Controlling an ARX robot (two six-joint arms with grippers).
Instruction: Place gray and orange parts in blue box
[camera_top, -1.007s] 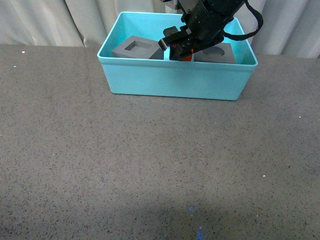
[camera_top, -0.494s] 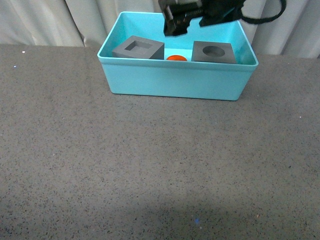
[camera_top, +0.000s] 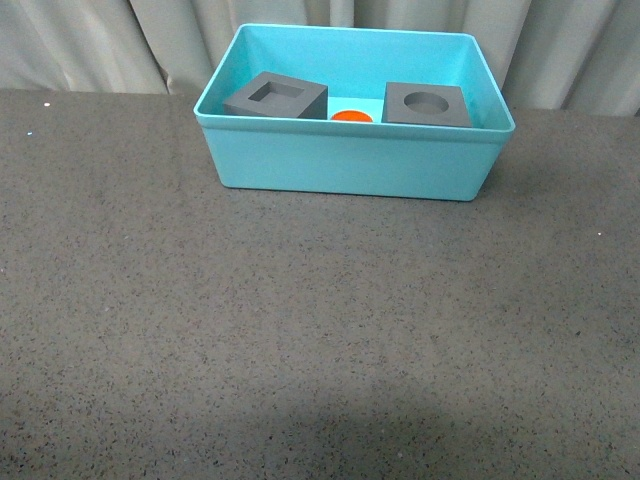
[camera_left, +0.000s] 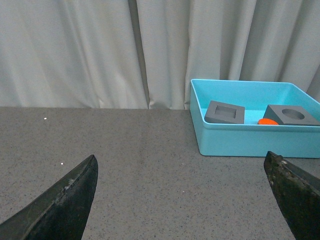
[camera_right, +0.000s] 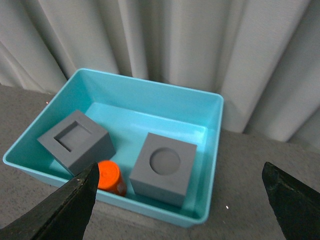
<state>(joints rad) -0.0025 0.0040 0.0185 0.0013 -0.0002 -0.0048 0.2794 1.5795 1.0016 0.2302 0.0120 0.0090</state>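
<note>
The blue box stands at the far side of the table. Inside it are a gray cube with a square recess, an orange cylinder in the middle, and a gray cube with a round hole. No arm shows in the front view. My right gripper is open, raised above the box, looking down on the square-recess cube, the orange cylinder and the round-hole cube. My left gripper is open and empty over bare tabletop, well short of the box.
A dark speckled tabletop runs from the box to the near edge. Pale curtains hang behind the table.
The right arm, which was down in the box beside the orange cylinder, has lifted up and out of the front view. The cylinder stays in the box between the cubes.
</note>
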